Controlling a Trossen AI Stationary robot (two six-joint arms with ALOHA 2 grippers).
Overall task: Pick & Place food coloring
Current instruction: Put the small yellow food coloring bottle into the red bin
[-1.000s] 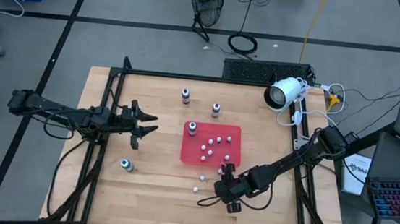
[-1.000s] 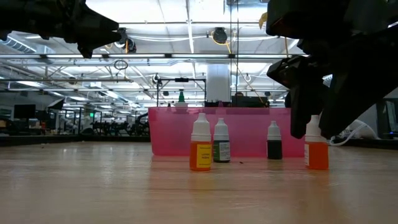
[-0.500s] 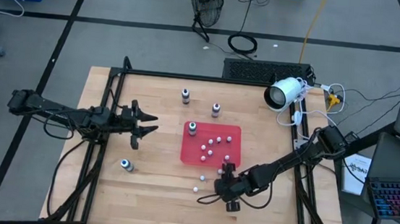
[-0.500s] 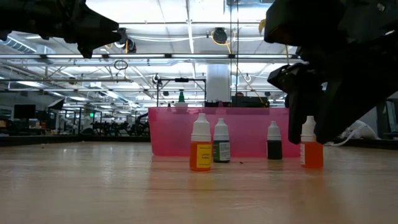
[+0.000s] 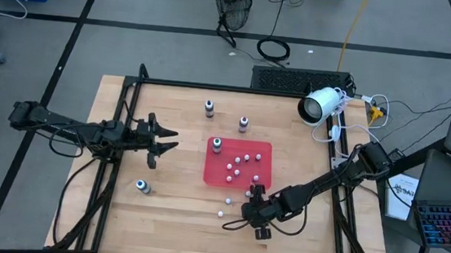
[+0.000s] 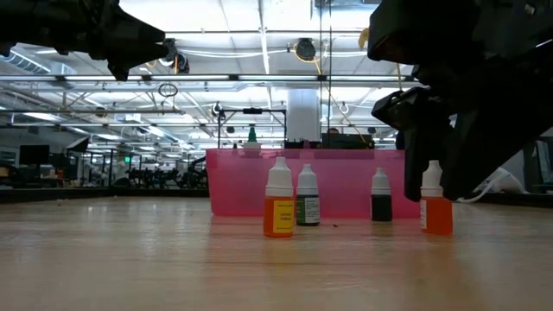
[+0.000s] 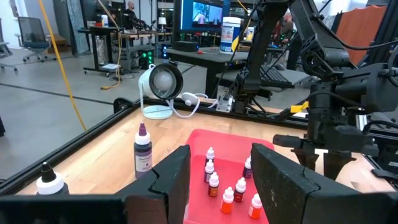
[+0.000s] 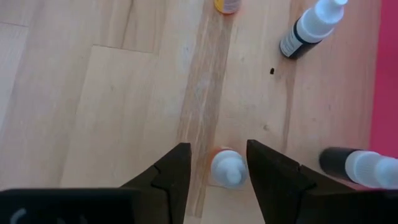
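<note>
— Where is the right gripper (image 8: 216, 169)?

— Low over the wooden table (image 5: 169, 212), just off the near edge of the red tray (image 5: 264, 151). Its two dark fingers (image 8: 168, 174) stand on either side of a small orange bottle (image 8: 225, 168) with a white cap. The fingers are apart, with a sliver of gap on each side of the bottle — they bracket it, but I cannot tell that they press on it. In the low view the same orange bottle (image 6: 436, 207) stands upright on the table.

— And the rest of the food coloring?

— Three more small bottles stand on the bare wood near that gripper: a yellow-orange one (image 6: 278, 210), a dark green one (image 6: 308, 206) and a dark one (image 6: 381, 203), all upright in front of the tray wall. Inside the tray a cluster of white-capped bottles (image 5: 239, 165) sits together, and the left wrist view shows several of them with red or orange bodies (image 7: 227, 200).

— Anything larger?

— Two bigger bottles stand beyond the tray's far edge, one of them purple (image 7: 142, 151), another sits at the tray's far left corner (image 5: 216, 145), and one stands alone on the table's left near side (image 5: 142, 186).

— The left gripper (image 5: 167, 139)?

— Hanging above the table's left part, well apart from the tray, fingers parted and nothing between them.
</note>
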